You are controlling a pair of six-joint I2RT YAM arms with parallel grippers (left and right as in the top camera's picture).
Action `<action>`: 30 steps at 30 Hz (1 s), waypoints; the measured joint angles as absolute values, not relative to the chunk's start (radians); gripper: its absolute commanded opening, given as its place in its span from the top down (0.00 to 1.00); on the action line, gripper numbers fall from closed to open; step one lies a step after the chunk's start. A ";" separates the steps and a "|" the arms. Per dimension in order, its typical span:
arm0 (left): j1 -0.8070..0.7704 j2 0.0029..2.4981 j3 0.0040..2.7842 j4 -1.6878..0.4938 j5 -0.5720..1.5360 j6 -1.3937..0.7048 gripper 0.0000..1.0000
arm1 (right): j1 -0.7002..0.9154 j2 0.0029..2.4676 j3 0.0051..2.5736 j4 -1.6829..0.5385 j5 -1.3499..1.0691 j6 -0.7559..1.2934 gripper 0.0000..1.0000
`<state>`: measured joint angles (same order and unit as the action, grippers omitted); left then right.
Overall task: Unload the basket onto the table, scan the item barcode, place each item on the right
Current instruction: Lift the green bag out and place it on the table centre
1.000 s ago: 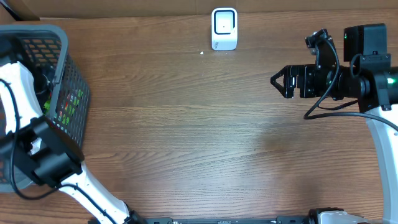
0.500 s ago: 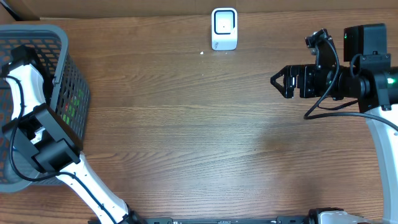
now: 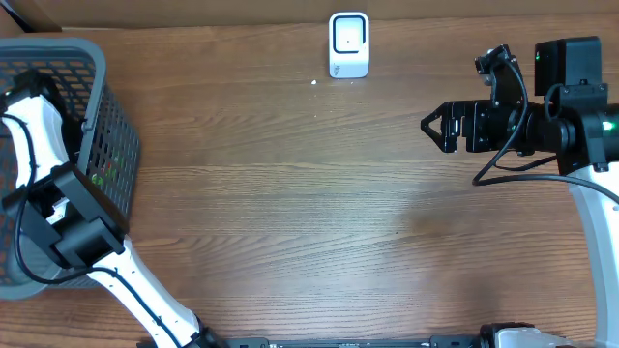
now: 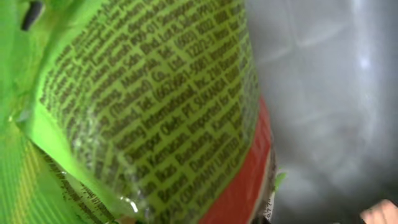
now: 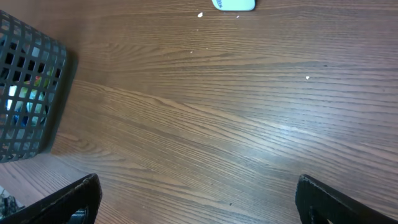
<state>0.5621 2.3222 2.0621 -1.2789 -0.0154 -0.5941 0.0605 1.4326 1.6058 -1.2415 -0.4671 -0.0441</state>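
The left arm (image 3: 44,135) bends down into the grey basket (image 3: 114,126) at the left of the brown wooden surface (image 3: 290,222). Inside it, the left end effector is pressed together, close against a green packet (image 4: 143,106) with tiny writing, but I cannot tell if it pinches it. The right end effector (image 3: 432,126) hangs over the right side, spread wide, and the white scanner (image 3: 349,44) stands at the back edge.

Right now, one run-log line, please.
left pincer: shut, inside basket | green packet: close before it | right pincer: open, empty
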 measured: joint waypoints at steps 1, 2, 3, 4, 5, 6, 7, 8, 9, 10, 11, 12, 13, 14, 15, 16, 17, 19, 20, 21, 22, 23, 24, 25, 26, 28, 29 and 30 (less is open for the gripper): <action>0.562 2.313 2.076 -1.295 -0.012 -0.587 0.96 | 0.060 1.433 1.606 -1.242 -0.467 -0.044 0.00; 0.562 2.303 2.091 -1.310 -0.010 -0.580 0.96 | 0.060 1.433 1.606 -1.242 -0.467 -0.044 0.00; 0.562 2.286 2.111 -1.326 -0.010 -0.571 0.96 | 0.060 1.433 1.606 -1.242 -0.467 -0.044 0.00; 0.562 2.260 2.131 -1.342 -0.008 -0.564 0.95 | 0.060 1.433 1.606 -1.242 -0.467 -0.044 0.00; 0.562 2.231 2.149 -1.355 -0.007 -0.556 0.96 | 0.060 1.433 1.606 -1.242 -0.467 -0.044 0.00; 0.562 2.194 2.167 -1.369 -0.006 -0.547 0.96 | 0.060 1.433 1.606 -1.242 -0.467 -0.044 0.00; 0.562 2.157 2.181 -1.375 -0.004 -0.542 0.96 | 0.060 1.433 1.606 -1.242 -0.467 -0.044 0.00; 0.562 2.123 2.191 -1.378 -0.003 -0.538 0.96 | 0.060 1.433 1.606 -1.242 -0.467 -0.044 0.00; 0.561 2.059 2.204 -1.383 -0.001 -0.527 0.96 | 0.060 1.433 1.606 -1.242 -0.467 -0.044 0.00; 0.559 2.012 2.211 -1.386 0.002 -0.519 0.96 | 0.060 1.433 1.606 -1.242 -0.467 -0.044 0.00; 0.554 1.959 2.219 -1.392 0.007 -0.509 0.96 | 0.060 1.433 1.606 -1.242 -0.467 -0.044 0.00; 0.548 1.913 2.226 -1.398 0.013 -0.497 0.96 | 0.060 1.433 1.606 -1.242 -0.467 -0.044 0.00; 0.537 1.869 2.234 -1.404 0.020 -0.487 0.96 | 0.060 1.433 1.606 -1.242 -0.467 -0.044 0.00; 0.523 1.832 2.241 -1.411 0.028 -0.473 0.95 | 0.060 1.433 1.606 -1.242 -0.467 -0.044 0.00; 0.501 1.799 2.246 -1.419 0.039 -0.458 0.96 | 0.060 1.433 1.606 -1.242 -0.467 -0.044 0.00; 0.481 1.778 2.247 -1.427 0.049 -0.445 0.96 | 0.060 1.433 1.606 -1.242 -0.467 -0.044 0.00; 0.453 1.760 2.248 -1.433 0.062 -0.432 0.96 | 0.060 1.433 1.606 -1.242 -0.467 -0.044 0.00; 0.379 1.748 2.249 -1.447 0.081 -0.406 0.96 | 0.060 1.433 1.606 -1.242 -0.467 -0.044 0.00; 0.339 1.751 2.248 -1.449 0.088 -0.393 0.96 | 0.060 1.433 1.606 -1.242 -0.467 -0.044 0.00; 0.301 1.758 2.246 -1.449 0.094 -0.382 0.96 | 0.060 1.433 1.606 -1.242 -0.467 -0.044 0.00; 0.257 1.767 2.240 -1.449 0.099 -0.370 0.96 | 0.060 1.433 1.606 -1.242 -0.467 -0.044 0.00; 0.215 1.776 2.230 -1.448 0.103 -0.362 0.96 | 0.060 1.433 1.606 -1.242 -0.467 -0.044 0.00; 0.176 1.785 2.220 -1.449 0.105 -0.356 0.96 | 0.060 1.433 1.606 -1.242 -0.467 -0.044 0.00; 0.133 1.796 2.207 -1.450 0.107 -0.351 0.96 | 0.060 1.433 1.606 -1.242 -0.467 -0.044 0.00; 0.084 1.806 2.191 -1.449 0.108 -0.344 0.96 | 0.060 1.433 1.606 -1.242 -0.467 -0.044 0.00; -0.008 1.829 2.155 -1.444 0.111 -0.336 0.95 | 0.060 1.433 1.606 -1.242 -0.467 -0.044 0.00; -0.055 1.843 2.136 -1.440 0.114 -0.336 0.95 | 0.060 1.433 1.606 -1.242 -0.467 -0.044 0.00; -0.094 1.857 2.120 -1.433 0.115 -0.334 0.95 | 0.060 1.433 1.606 -1.242 -0.467 -0.044 0.00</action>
<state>-0.0940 1.8572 2.1201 -1.4326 0.1154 -0.3344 0.0605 1.4326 1.6058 -1.2415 -0.4671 -0.0444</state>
